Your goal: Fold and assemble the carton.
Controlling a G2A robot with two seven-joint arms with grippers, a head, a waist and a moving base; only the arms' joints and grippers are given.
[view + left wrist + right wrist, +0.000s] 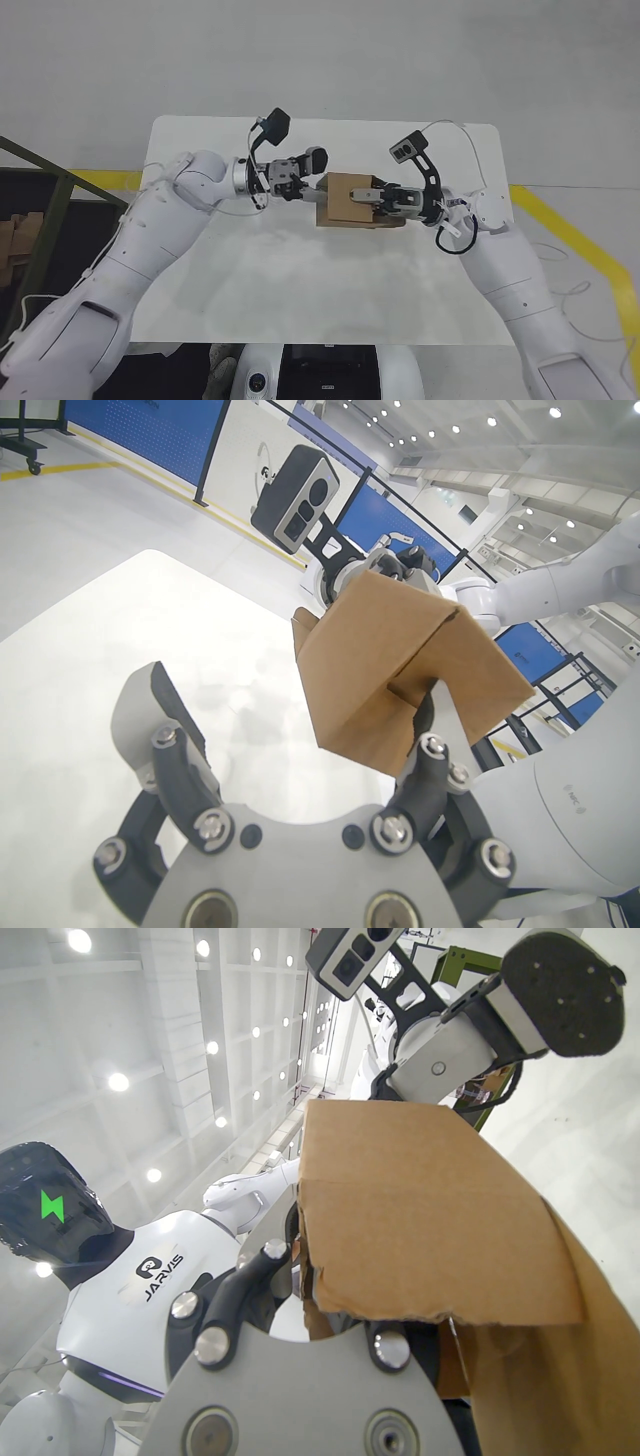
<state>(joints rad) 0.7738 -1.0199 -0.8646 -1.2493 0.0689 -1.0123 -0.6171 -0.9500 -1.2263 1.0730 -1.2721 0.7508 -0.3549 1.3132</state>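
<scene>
A white tabletop (300, 290) with rounded corners stands on a light grey floor (320, 60). On the floor a yellow line (565, 235) runs past the right side of the tabletop, and yellow shows also at the left side. At the left there is a dark green metal frame (35, 160), and beside it lie some brown cardboard pieces (20, 235). In the left wrist view, blue panels (145, 435) in black frames stand behind a yellow line on the floor, and near them is a black stand on a small wheel (34, 467). In the right wrist view the ceiling carries many round lamps (118, 1082)
</scene>
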